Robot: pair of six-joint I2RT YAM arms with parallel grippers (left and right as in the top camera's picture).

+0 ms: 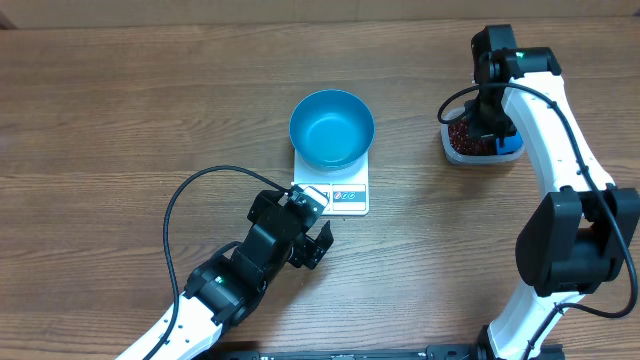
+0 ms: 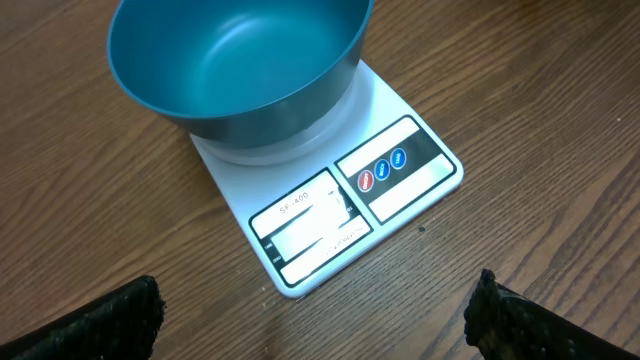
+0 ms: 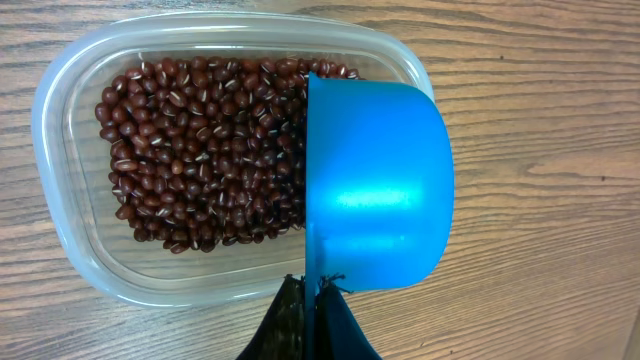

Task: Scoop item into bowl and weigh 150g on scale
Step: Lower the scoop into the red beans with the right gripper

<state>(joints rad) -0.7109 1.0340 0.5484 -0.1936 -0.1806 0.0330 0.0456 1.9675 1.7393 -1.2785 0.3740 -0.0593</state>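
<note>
The teal-blue bowl stands empty on the white scale, whose display and blue-marked buttons face my left arm. My left gripper hovers just in front of the scale, open, nothing between its black fingers. Dark red-brown beans fill a clear plastic tub at the far right. My right gripper is shut on the handle of a small blue scoop, which hangs edge-on over the tub's right side.
The wooden table stretches bare to the left and between scale and tub. A black cable loops beside my left arm. The right arm's white links run down the right side.
</note>
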